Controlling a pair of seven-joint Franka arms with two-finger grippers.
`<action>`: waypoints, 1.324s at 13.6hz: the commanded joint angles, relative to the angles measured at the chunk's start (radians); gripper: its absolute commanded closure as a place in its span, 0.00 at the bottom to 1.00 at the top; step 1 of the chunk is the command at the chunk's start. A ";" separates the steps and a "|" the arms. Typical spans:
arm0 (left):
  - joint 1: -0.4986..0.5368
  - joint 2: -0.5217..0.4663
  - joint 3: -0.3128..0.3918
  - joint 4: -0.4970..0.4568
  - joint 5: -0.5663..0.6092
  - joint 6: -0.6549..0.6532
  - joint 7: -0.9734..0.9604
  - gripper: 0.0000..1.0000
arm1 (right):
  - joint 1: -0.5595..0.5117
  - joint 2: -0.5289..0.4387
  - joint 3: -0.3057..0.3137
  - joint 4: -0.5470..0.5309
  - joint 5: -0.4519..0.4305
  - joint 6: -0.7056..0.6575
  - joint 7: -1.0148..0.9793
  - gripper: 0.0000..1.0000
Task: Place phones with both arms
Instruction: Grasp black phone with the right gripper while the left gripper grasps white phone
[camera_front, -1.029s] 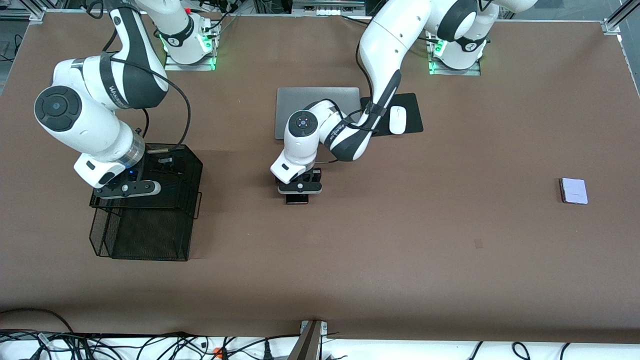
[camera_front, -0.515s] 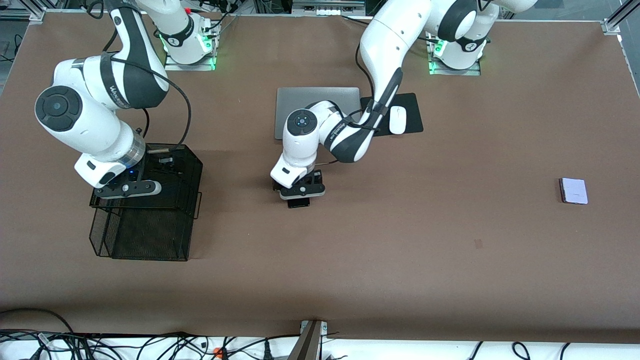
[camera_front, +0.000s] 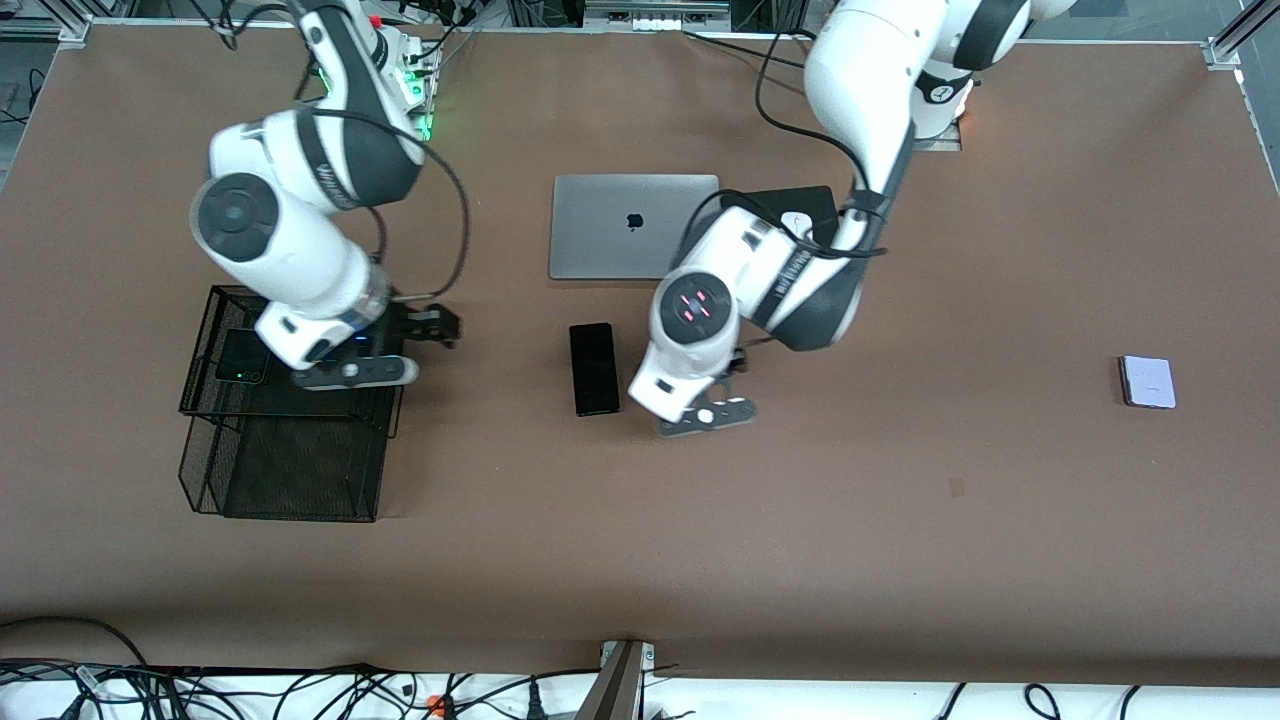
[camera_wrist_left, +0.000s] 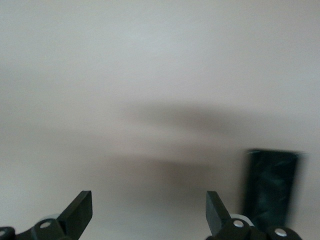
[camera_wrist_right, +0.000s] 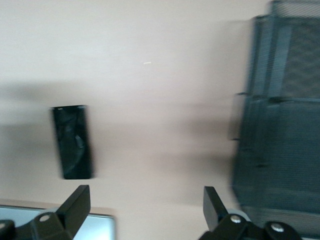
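Your long black phone (camera_front: 594, 368) lies flat on the brown table (camera_front: 900, 560), just nearer the front camera than the silver laptop (camera_front: 634, 226); take the laptop as your landmark. Your left gripper (camera_front: 707, 416) hangs over bare table just beside that phone, toward the left arm's end, jaws spread wide and holding nothing; its wrist view shows the phone (camera_wrist_left: 270, 187) off to one side. Your right gripper (camera_front: 355, 374) is over the edge of the black mesh basket (camera_front: 285, 480), toward the right arm's end from the laptop, jaws wide and empty too. The small black phone (camera_front: 241, 356) sits in the basket's upper tray. The lavender-white phone (camera_front: 1147, 381) lies well apart from the laptop, toward the left arm's end.
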 joint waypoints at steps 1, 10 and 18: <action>0.082 -0.110 -0.008 -0.206 0.023 -0.056 0.204 0.00 | 0.034 0.121 0.028 0.099 0.102 -0.001 0.076 0.00; 0.499 -0.282 -0.008 -0.544 0.327 0.094 0.848 0.00 | 0.189 0.377 0.057 0.148 -0.023 0.304 0.064 0.00; 0.921 -0.316 -0.017 -0.625 0.347 0.409 1.349 0.00 | 0.213 0.468 0.057 0.142 -0.030 0.396 0.050 0.00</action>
